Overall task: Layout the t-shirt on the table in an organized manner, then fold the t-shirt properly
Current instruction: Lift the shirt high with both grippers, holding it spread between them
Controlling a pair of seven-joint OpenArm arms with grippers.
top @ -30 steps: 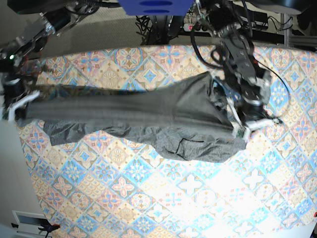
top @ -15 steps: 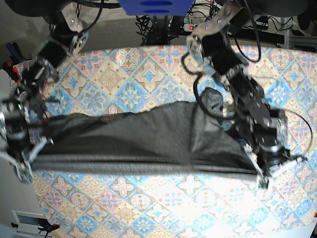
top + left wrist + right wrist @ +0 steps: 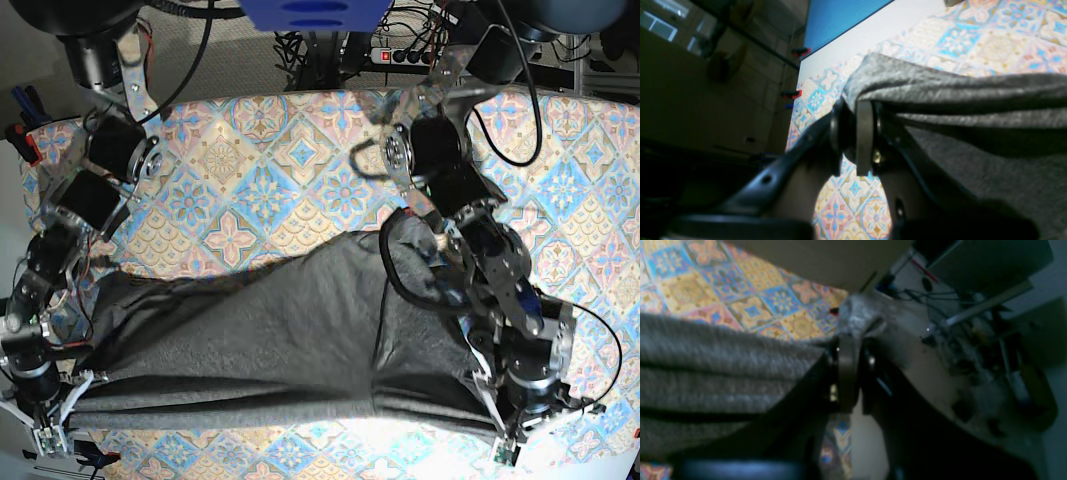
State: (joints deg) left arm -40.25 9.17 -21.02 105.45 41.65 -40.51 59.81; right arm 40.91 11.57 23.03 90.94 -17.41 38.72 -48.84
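Note:
The dark grey t-shirt (image 3: 270, 340) hangs stretched in a wide band between my two grippers, well above the front part of the table (image 3: 270, 160). At the right of the base view my left gripper (image 3: 507, 445) is shut on one end of the hem. The left wrist view shows its fingers (image 3: 864, 133) pinching a bunched corner of the t-shirt (image 3: 973, 96) above the table (image 3: 990, 43). My right gripper (image 3: 58, 425), at the left of the base view, is shut on the other end. In the right wrist view the right gripper (image 3: 850, 343) clamps the t-shirt (image 3: 723, 356) at the table (image 3: 706, 283) edge.
Red clamps (image 3: 796, 94) hold the tablecloth at the table's edge, beside a blue floor area (image 3: 840, 16). Behind the table lie a power strip (image 3: 400, 55) and cables. Beyond the table's left edge stands dark clutter (image 3: 990, 350).
Both grippers have moved toward the table's front edge, drawing the t-shirt with them. The cloth has spread out from a narrow bunched strip into a wider sheet.

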